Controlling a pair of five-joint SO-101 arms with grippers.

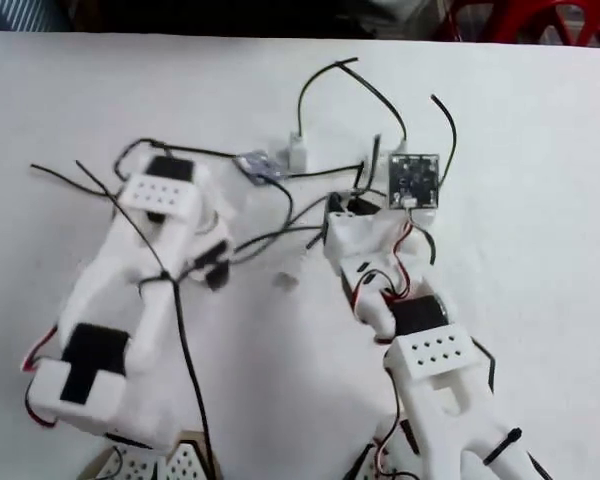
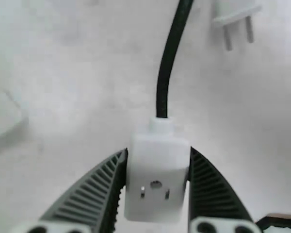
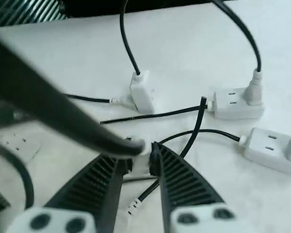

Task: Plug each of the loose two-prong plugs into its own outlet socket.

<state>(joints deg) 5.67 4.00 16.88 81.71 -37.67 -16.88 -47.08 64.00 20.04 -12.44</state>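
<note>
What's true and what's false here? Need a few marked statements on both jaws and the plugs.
1. The left jaws are clamped on a white socket. True.
2. That socket's cord is white. False: it is black.
3. A loose plug lies on the table beyond the socket, prongs bare. True.
4. The right jaws are wide open over bare table. False: they are shut on a small white piece among black cables.

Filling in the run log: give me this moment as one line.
left end effector: shut on outlet socket | right end effector: shut on white corded piece | loose two-prong plug: on table
</note>
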